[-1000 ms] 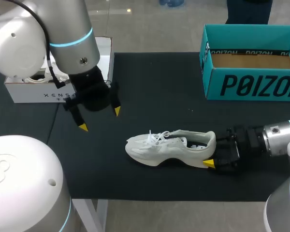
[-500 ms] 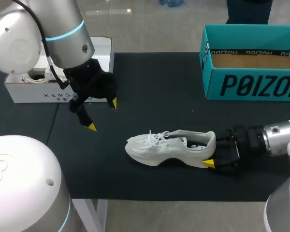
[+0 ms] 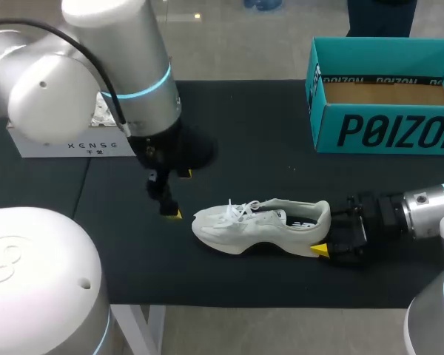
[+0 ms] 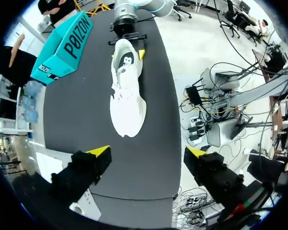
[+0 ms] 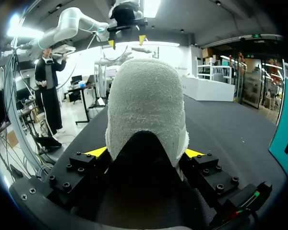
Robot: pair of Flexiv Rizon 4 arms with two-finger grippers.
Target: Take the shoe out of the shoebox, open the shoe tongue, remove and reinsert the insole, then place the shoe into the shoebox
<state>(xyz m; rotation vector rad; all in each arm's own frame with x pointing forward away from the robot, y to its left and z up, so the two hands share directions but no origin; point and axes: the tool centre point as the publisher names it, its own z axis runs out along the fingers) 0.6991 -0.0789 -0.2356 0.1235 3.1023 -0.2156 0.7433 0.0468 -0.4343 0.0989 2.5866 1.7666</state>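
- The white box (image 3: pixel 59 144) sits at the far left of the table (image 3: pixel 244 126). We judge it plays no part in this step.
- Our left gripper (image 3: pixel 177 194) hangs low over the mat, just beside the toe of the shoe (image 3: pixel 259 225). Its fingers are spread wide with nothing between them. We read this as a stance for working on the shoe's upper while the other arm holds it.
- The shoe stands on its sole near the middle of the table, out of the shoebox (image 3: pixel 385 133) and well apart from it. Its long axis runs left to right, roughly along the near edge. The toe points left at our open gripper, the heel points right, and the opening faces up.
- Our right gripper (image 3: pixel 327 234) lies low over the mat and pinches the heel from both sides, probably to keep the shoe from sliding or tipping.
- The shoebox stands open at the far right, its mouth upward, ready, we judge, for the shoe's return.
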